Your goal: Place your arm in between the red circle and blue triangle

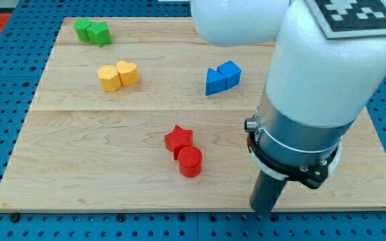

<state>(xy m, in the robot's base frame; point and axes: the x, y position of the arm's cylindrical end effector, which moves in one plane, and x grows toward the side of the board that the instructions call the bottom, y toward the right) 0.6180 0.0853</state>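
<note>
Board: pale wood, set on a blue pegged surface, carrying eight blocks in four touching pairs. Red circle: a short cylinder below the board's middle, its top edge touching the red star, which lay just up and to the view's left of it. Blue triangle: in the upper middle, touching the blue cube on its right side; the shapes of these two were judged from outline only. Yellow pair: a yellow hexagon touching a yellow heart, upper left of centre. Green pair: green block touching a second green block at the top left corner, shapes too small to tell. Arm: large white and grey body filling the view's right side. My tip: the dark rod's lower end stood near the board's bottom edge, to the right of the red circle and well apart from it, and far below the blue triangle. No fingers were fitted, so there was nothing to be released or clenched; the rod touched no block. Progress, as judged: the task was not yet done. The open wood between circle and triangle lay up and to the left of the tip, and the star crowded the circle's upper left, so a path from the right looked clearest.
</note>
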